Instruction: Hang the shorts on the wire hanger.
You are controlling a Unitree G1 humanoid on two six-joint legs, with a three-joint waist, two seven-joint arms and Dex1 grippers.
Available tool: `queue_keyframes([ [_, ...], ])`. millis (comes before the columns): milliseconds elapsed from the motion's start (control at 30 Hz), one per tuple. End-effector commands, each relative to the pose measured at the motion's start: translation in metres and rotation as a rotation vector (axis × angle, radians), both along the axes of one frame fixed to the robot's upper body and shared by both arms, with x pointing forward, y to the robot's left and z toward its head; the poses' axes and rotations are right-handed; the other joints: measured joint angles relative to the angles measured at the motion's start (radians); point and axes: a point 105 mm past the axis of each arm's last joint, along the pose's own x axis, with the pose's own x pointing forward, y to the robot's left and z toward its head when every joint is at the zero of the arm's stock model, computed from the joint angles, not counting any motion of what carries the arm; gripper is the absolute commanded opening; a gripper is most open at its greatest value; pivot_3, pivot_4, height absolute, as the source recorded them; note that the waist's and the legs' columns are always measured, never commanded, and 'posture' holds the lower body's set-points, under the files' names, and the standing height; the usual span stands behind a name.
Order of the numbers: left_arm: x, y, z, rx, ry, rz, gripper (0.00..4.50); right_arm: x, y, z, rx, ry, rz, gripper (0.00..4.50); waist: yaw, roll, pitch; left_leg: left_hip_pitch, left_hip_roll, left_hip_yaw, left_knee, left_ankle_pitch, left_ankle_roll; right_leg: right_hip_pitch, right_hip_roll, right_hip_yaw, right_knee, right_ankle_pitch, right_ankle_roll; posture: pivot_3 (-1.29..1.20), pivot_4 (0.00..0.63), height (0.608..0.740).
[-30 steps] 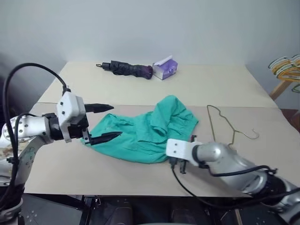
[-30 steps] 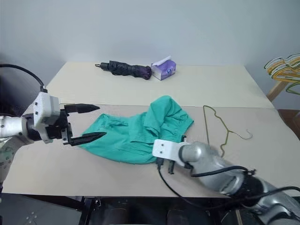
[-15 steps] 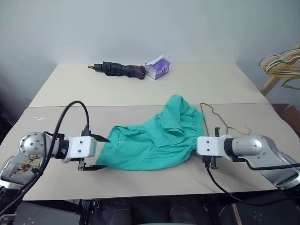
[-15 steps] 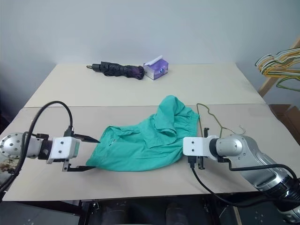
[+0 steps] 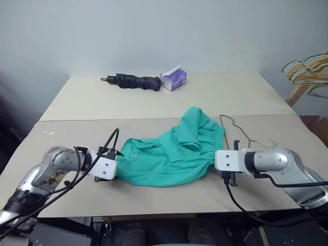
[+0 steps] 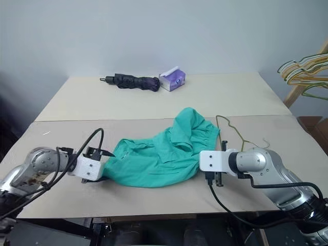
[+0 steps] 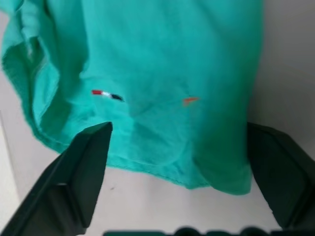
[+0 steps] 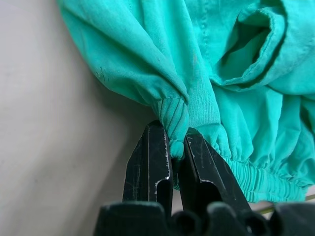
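At the far side of the table [image 5: 246, 97] lie a folded dark umbrella [image 5: 134, 81] and, just to its right, a small purple tissue pack [image 5: 173, 79]; both are well apart from the work. At the far right a bunch of yellow, white and green hangers [image 5: 307, 72] hangs on a wooden stand. The shorts [image 5: 169, 154] lie crumpled in the near middle of the table, between the two arms. The wire hanger [image 5: 241, 134] lies flat just to their right, with its left part beside the waistband, and the right arm is just in front of it. The right gripper [image 8: 171, 167] is closed, pinching a fold of the gathered waistband at the right edge of the shorts. The left gripper [image 7: 179, 162] is wide apart at the left hem, one finger on each side of the cloth, not yet closed on it. Near this hem are a small orange tag [image 7: 190, 101] and a red, white and dark mark [image 7: 107, 94]; no writing can be read.
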Motion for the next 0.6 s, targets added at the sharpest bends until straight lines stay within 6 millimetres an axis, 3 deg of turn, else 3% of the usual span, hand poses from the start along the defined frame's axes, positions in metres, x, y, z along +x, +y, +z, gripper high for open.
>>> queue_keyframes([
  [33,0.006,-0.003,-0.011,0.012,-0.004,0.027,2.95,0.002,0.003,0.016,0.009,-0.068,0.018,0.03,-0.001,0.002,-0.005,0.000,0.000,0.000,0.000,0.000,0.000,0.000,0.000,0.000,0.000,0.000,0.000,-0.09,0.004,0.740],
  [333,0.026,-0.026,0.003,-0.093,-0.062,0.030,0.06,0.003,0.004,0.018,0.008,-0.076,0.031,0.03,-0.011,-0.002,-0.013,-0.003,0.000,-0.001,0.000,0.000,0.000,-0.002,0.000,0.000,-0.001,0.003,-0.006,-0.09,0.001,0.740],
  [467,0.026,-0.025,0.014,-0.124,-0.027,0.000,0.02,0.000,0.006,0.024,0.022,-0.097,0.085,0.03,-0.017,-0.002,-0.013,-0.004,0.000,-0.001,0.000,0.000,0.000,-0.003,0.000,0.000,-0.001,0.003,-0.006,-0.10,0.002,0.740],
  [600,0.010,-0.013,0.040,-0.129,0.078,-0.064,0.02,-0.019,0.008,0.036,0.056,-0.055,0.225,0.03,-0.033,-0.003,-0.012,-0.004,0.000,-0.001,0.000,0.000,0.000,-0.003,0.000,0.000,-0.001,0.003,-0.006,-0.10,0.002,0.740],
])
